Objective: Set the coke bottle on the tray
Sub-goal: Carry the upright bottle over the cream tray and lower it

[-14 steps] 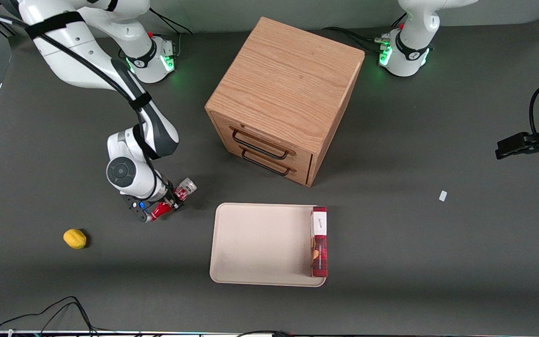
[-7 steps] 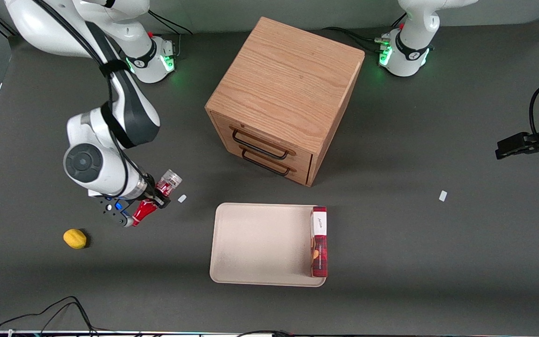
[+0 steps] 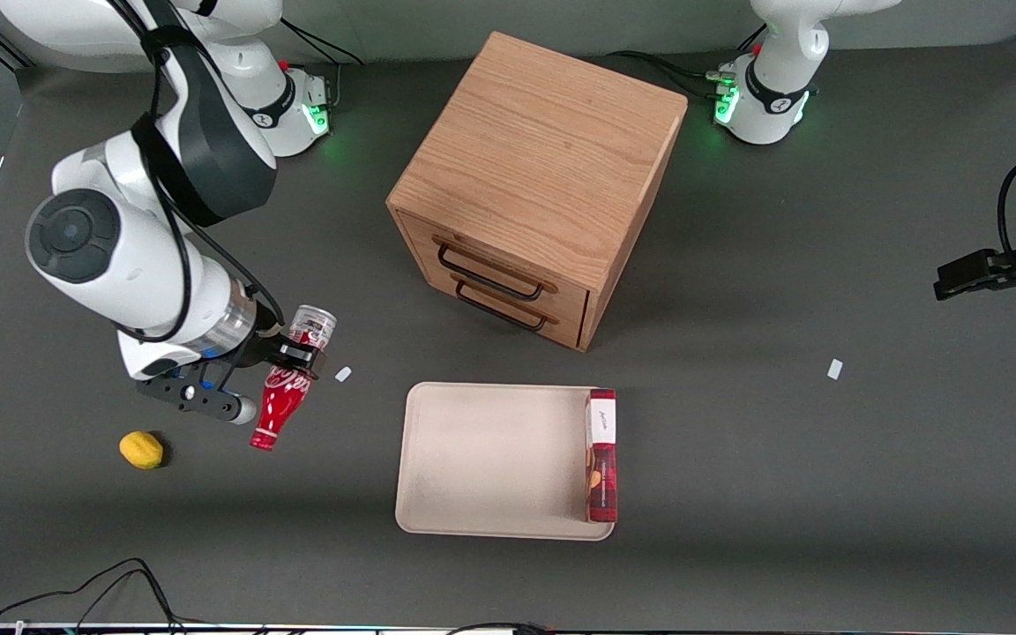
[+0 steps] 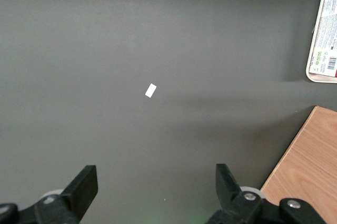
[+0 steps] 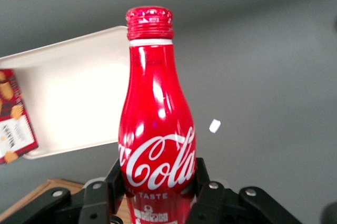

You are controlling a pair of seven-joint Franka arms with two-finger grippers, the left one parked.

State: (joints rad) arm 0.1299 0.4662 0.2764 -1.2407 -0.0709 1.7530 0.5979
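Pickup done, delivery left: we see the slim red contour coke bottle [image 3: 282,388] with white script aloft over the dark bench [image 3: 737,494], toward the working arm's end, well apart from the shallow beige rectangular tray [image 3: 490,459]. Our tool [image 3: 289,360] is clamped round the bottle's lower body, silvery end uppermost in the front view. A flat red box [image 3: 602,454] lies in the tray along one rim.

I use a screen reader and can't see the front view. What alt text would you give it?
The gripper, jaws shut on the coke bottle, holds it above the table beside the beige tray. A red box lies in the tray, a wooden cabinet stands farther from the camera, and a lemon lies near the bottle.
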